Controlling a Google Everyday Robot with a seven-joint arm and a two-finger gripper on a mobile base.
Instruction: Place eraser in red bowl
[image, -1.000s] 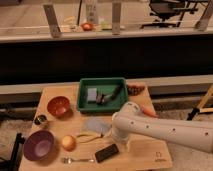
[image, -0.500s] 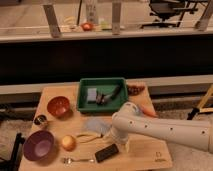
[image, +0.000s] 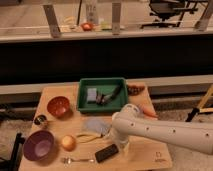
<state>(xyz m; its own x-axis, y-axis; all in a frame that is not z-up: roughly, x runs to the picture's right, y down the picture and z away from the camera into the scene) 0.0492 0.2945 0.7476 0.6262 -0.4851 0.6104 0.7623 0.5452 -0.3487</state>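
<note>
The eraser, a flat black block, lies on the wooden table near its front edge, just right of a fork. The red bowl stands at the left of the table, apart from the eraser. My white arm reaches in from the right and bends down. The gripper hangs just right of the eraser's far end, close above the table. It does not touch the eraser.
A purple bowl stands front left, with an orange ball beside it. A grey-blue pad and a yellow item lie mid-table. A green tray with items stands behind. A small can stands at the left edge.
The arm's lower end has shifted only slightly near the eraser. The eraser and both bowls have not moved.
</note>
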